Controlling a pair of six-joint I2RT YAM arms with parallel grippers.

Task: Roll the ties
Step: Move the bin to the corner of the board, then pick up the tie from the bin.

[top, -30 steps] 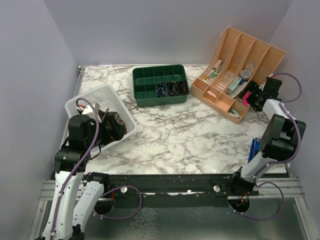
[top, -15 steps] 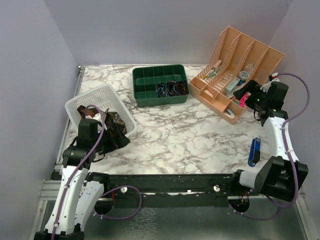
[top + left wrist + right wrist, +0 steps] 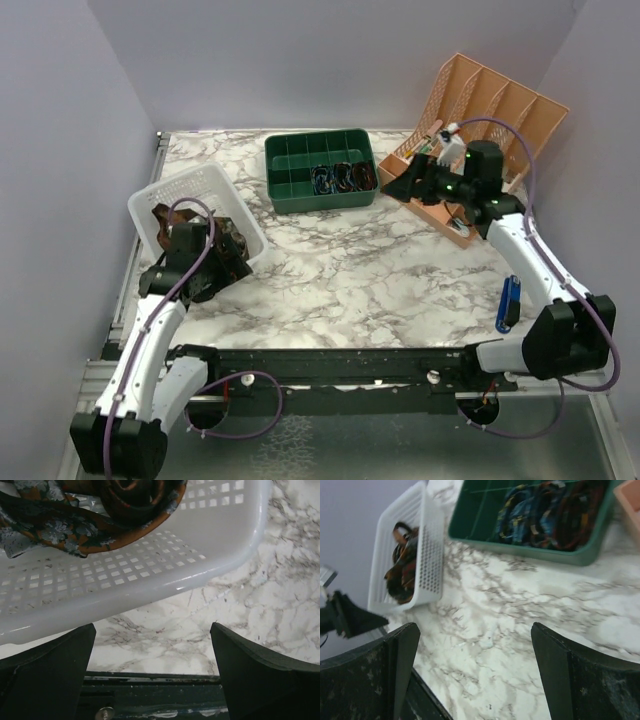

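Note:
Loose brown ties point(image 3: 160, 219) with an orange pattern lie heaped in a white perforated basket point(image 3: 190, 180) at the left. The left wrist view shows the ties point(image 3: 90, 525) above the basket wall point(image 3: 150, 575). My left gripper point(image 3: 228, 264) hangs open at the basket's near right side, over bare marble, holding nothing point(image 3: 152, 645). Three rolled ties point(image 3: 340, 178) sit in compartments of a green tray point(image 3: 320, 205) at the back. My right gripper point(image 3: 392, 188) stands open just right of that tray, pointing left, empty point(image 3: 475, 650). Its view shows the rolled ties point(image 3: 545, 510) and the basket point(image 3: 432, 545).
An orange desk organiser point(image 3: 490, 110) with small items stands at the back right, under my right wrist. A blue object point(image 3: 510, 300) lies on the marble table point(image 3: 360, 270) near the right edge. The black front rail point(image 3: 150, 690) runs just below my left fingers.
My right arm has swung left from beside the organiser to the green tray's right end. My left arm has come down at the basket's near side. Both grippers stayed open.

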